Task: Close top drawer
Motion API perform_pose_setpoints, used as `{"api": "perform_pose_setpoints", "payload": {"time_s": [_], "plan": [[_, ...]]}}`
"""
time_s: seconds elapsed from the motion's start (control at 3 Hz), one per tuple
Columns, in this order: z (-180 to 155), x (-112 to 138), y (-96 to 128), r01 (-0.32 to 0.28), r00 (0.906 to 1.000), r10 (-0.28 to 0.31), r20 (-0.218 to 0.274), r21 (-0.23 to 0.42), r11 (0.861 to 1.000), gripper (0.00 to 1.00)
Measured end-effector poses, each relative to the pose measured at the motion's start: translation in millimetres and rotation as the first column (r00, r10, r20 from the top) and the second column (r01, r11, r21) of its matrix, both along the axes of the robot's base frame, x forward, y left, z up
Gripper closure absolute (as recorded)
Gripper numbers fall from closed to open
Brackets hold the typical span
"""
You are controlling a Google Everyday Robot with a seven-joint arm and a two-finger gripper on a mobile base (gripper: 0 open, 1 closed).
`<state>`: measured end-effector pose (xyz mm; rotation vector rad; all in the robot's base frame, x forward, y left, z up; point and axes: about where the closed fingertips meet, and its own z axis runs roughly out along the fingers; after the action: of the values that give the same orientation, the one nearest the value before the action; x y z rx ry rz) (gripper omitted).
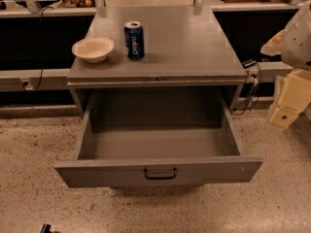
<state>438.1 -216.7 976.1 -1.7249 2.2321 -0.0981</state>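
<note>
The top drawer (158, 171) of a grey metal cabinet stands pulled far out toward me. Its inside (158, 142) holds nothing. Its plain front panel carries a small dark bar handle (160, 173) at centre. My arm comes in at the right edge, with a white upper part (299, 35) and the cream gripper (286, 108) hanging below it. The gripper is to the right of the drawer, level with its back right corner, and apart from it. It holds nothing that I can see.
On the cabinet top (194, 47) stand a cream bowl (93, 49) and a blue Pepsi can (134, 40). Dark cables (250, 93) hang at the cabinet's right side. A long counter (34, 76) runs behind it. The floor (39, 198) is speckled stone.
</note>
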Motion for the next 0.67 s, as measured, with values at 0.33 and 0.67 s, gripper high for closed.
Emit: {"api": "perform_pose_setpoints", "payload": {"time_s": [0.33, 0.67], "plan": [[0.0, 0.0, 0.0, 0.000, 1.0000, 0.000, 0.000, 0.000, 1.000, 0.00], [-9.4, 5.3, 2.4, 0.002, 1.0000, -0.002, -0.006, -0.007, 1.000, 0.00]]}}
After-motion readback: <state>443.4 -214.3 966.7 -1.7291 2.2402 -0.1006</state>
